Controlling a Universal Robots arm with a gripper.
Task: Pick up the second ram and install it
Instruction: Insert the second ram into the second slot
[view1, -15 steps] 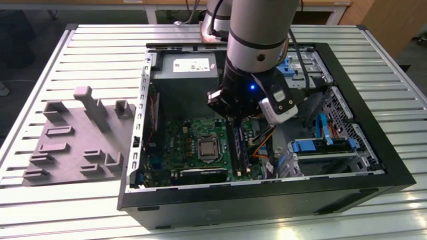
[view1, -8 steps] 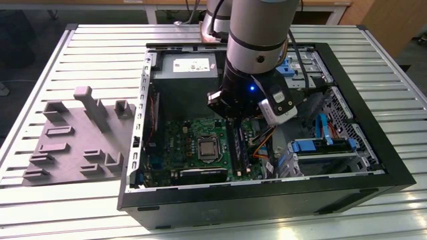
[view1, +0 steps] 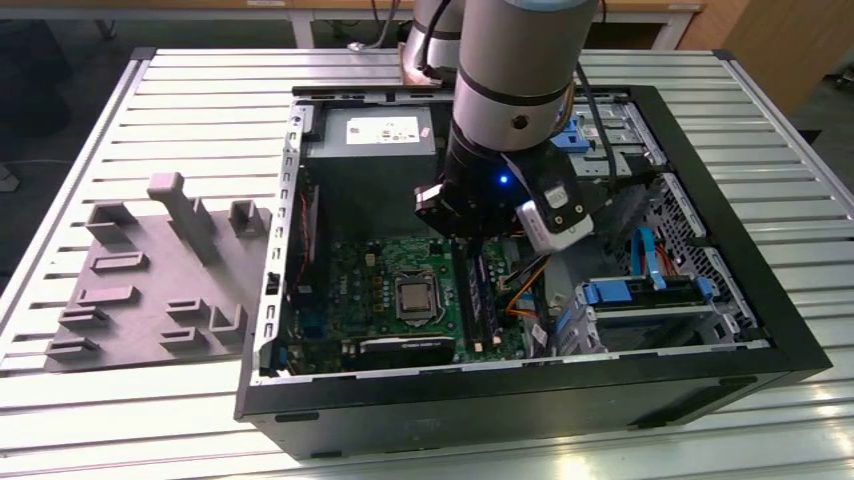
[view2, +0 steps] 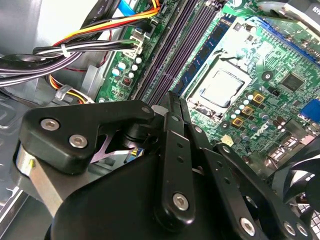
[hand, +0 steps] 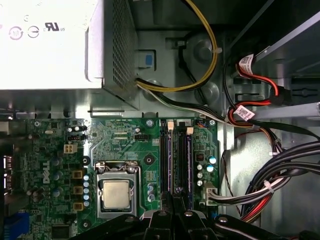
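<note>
- My black linkage gripper (view2: 172, 107) sits low inside the open black computer case (view1: 747, 330), over the long dark memory slots (hand: 177, 155) at 3 o'clock of the silver processor (hand: 117, 192).
- Fingers look pinched narrow; whether they hold the second ram, can't tell.
- Can't place the ram itself.
- Risk: misaligned stick jams in the slot; bundled cables (view2: 75, 50) nearby could snag.

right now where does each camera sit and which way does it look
Exterior view: off the arm, above the open case, looking down; arm and gripper show.
Second wrist view: behind the gripper, looking along it at the motherboard.
First wrist view: on the wrist, looking onto the motherboard; linkage at one edge.
All share the CPU.
</note>
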